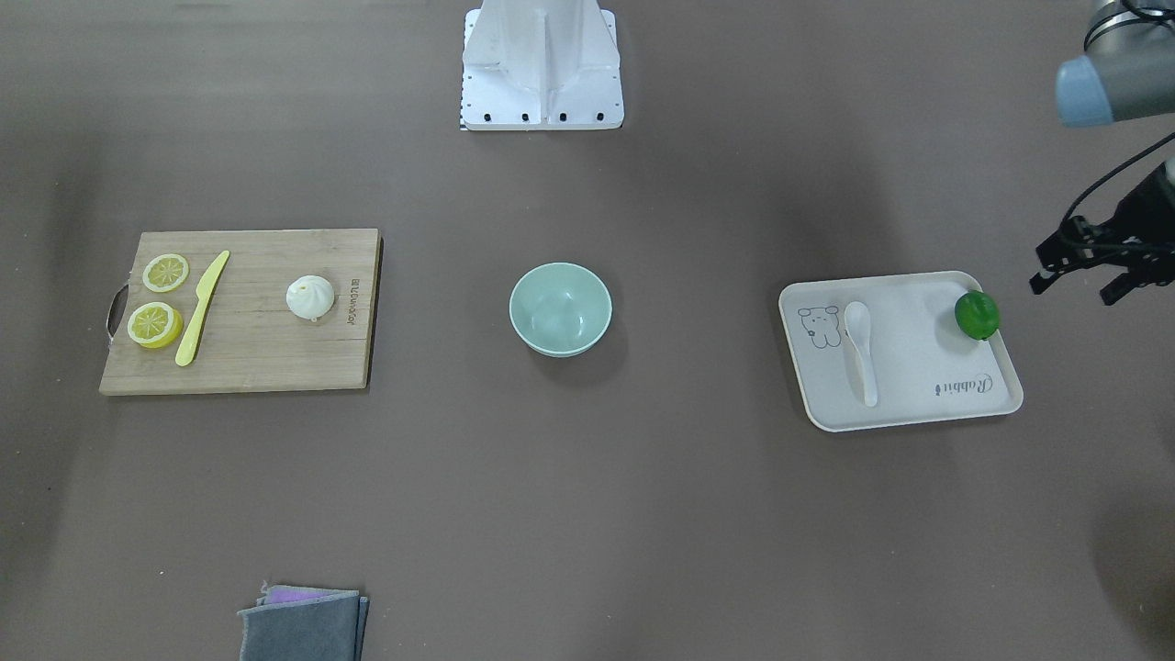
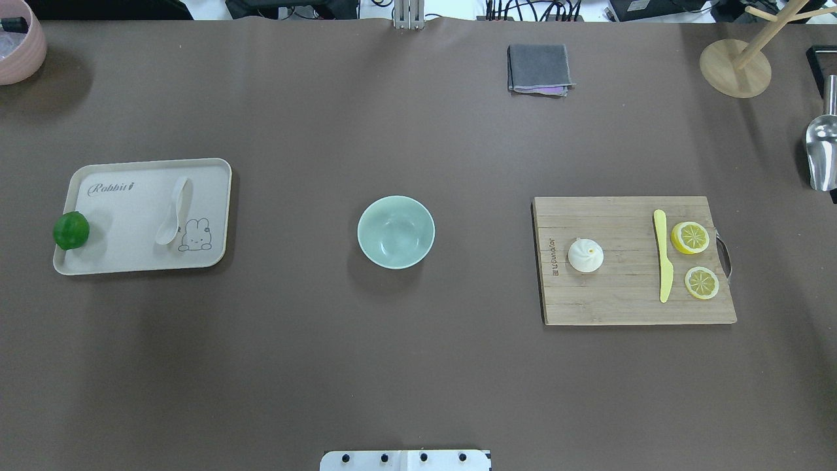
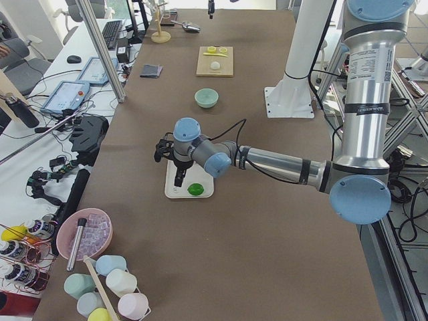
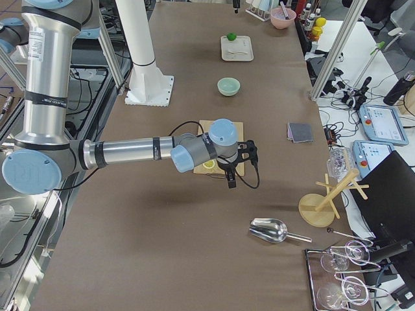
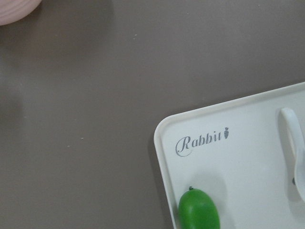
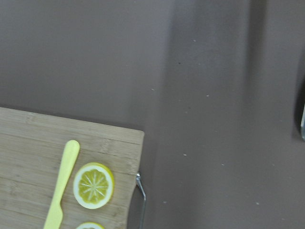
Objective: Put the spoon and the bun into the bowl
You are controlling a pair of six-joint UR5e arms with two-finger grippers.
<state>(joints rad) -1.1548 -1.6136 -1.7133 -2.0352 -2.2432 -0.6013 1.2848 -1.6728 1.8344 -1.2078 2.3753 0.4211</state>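
Observation:
The white spoon [image 1: 860,344] lies on the beige tray [image 1: 918,386], and it also shows in the overhead view [image 2: 174,212] and the left wrist view [image 5: 294,148]. The white pleated bun [image 1: 310,297] sits on the wooden cutting board [image 1: 266,340]. The mint-green bowl [image 1: 560,308] stands empty at the table's middle. My left gripper [image 1: 1072,289] hovers open and empty beyond the tray's outer end, near the lime. My right gripper [image 4: 238,167] hovers past the board's outer end. It shows only in the side views, open and empty.
A green lime [image 1: 977,315] sits on the tray's edge. A yellow knife [image 1: 202,308] and two lemon slices [image 1: 165,273] lie on the board. A folded grey cloth [image 2: 539,69], a metal scoop [image 2: 820,150], a wooden stand [image 2: 735,65] and a pink bowl [image 2: 16,46] line the far side.

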